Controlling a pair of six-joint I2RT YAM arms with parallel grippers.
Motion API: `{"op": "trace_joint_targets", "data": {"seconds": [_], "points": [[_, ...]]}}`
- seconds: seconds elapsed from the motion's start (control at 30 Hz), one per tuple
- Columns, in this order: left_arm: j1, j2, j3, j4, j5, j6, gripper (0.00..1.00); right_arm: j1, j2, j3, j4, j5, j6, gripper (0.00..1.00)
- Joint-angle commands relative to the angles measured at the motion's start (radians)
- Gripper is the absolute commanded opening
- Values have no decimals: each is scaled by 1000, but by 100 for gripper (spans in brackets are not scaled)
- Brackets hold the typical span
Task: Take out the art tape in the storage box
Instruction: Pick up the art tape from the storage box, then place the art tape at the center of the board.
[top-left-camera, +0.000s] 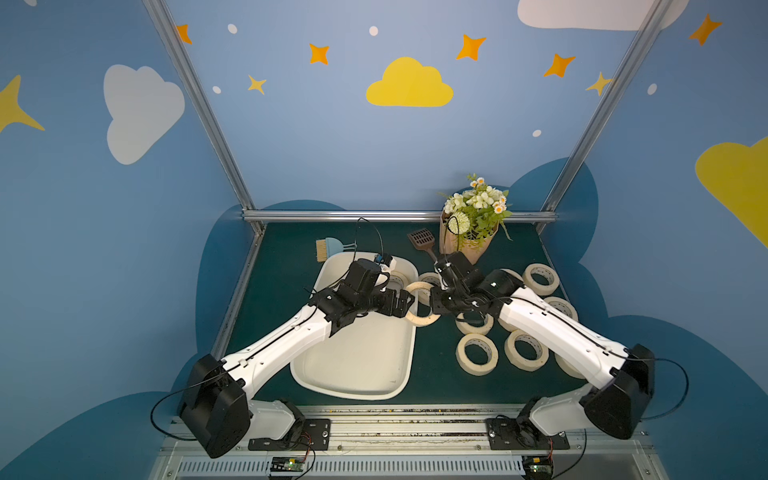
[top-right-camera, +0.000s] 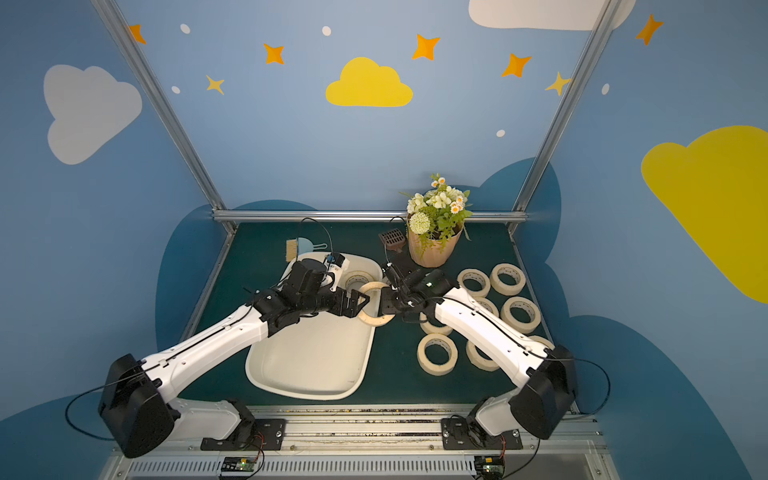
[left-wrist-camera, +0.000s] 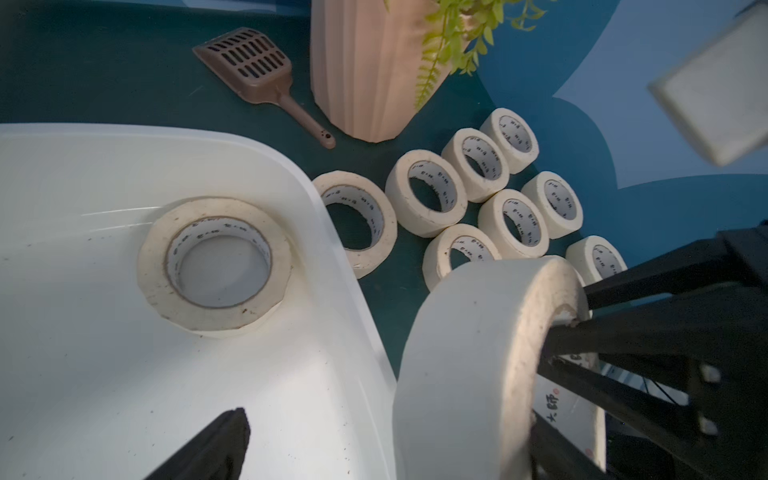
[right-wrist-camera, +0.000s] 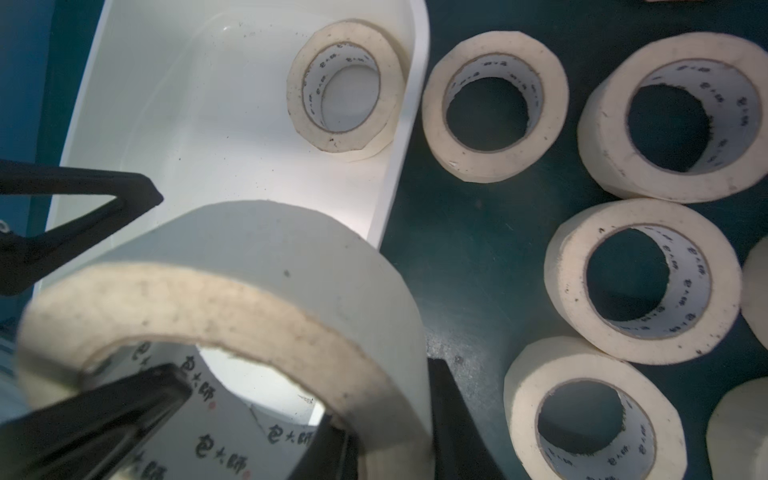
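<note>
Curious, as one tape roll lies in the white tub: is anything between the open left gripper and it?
Nothing visible: the storage box floor between the left gripper and the boxed roll is bare. The held roll, in the right gripper, hangs at the open jaws, off that path.

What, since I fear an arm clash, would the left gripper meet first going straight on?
Probably the tape roll the right gripper holds; the open left gripper points at it, the right gripper just behind.
</note>
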Motion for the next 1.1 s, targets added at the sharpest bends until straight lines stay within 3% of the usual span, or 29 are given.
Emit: {"op": "trace_joint_targets", "data": {"seconds": [0.0, 0.13, 0.27, 0.43, 0.63, 0.8, 1.07], "points": [[76, 78, -9, -140, -173, 57, 100, -113, -133, -96, -143, 191, -1, 0], [104, 221, 62, -147, -186, 78, 100, -177, -193, -176, -164, 191, -1, 0], [118, 317, 132, -142, -62, 86, 100, -200, -167, -206, -162, 190, -7, 0], [109, 333, 162, -72, 154, 87, 100, -219, -65, -184, -128, 166, -19, 0], [95, 309, 189, -106, 231, 130, 100, -248, 89, -130, -89, 126, -19, 0], [110, 291, 196, -148, 144, 157, 100, -257, 190, -62, -119, 32, -66, 0], [256, 306, 170, -118, -88, 130, 100, -142, 301, -39, -76, 7, -44, 0]]}}
